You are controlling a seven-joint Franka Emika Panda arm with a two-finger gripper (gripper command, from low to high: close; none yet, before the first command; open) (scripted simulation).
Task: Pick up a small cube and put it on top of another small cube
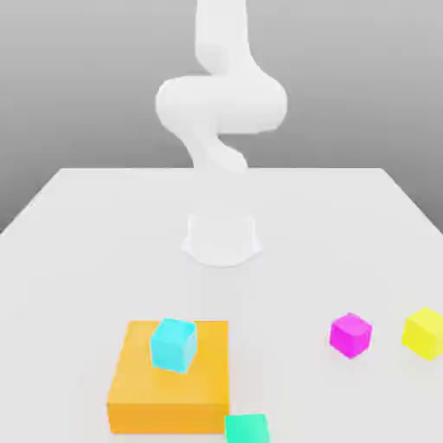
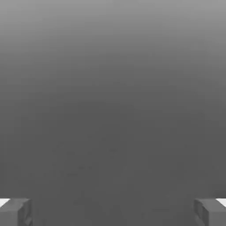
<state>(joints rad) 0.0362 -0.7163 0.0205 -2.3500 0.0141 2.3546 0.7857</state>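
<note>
Several small cubes lie on the white table [image 1: 104,225]. A cyan cube [image 1: 173,344] rests tilted on top of a large flat orange block [image 1: 138,389]. A green cube [image 1: 247,428] sits at the front edge just beside that block. Toward the exterior view's right are a magenta cube [image 1: 350,334] and a yellow cube [image 1: 425,332]. In the hand view my gripper [image 2: 113,212] is open, its grey fingertips [image 2: 15,212] far apart with only plain grey background between them.
The white arm [image 1: 221,104] rises from its round base [image 1: 221,238] at the table's middle and bends upward out of the picture. Bare table surface lies between the base and the cubes.
</note>
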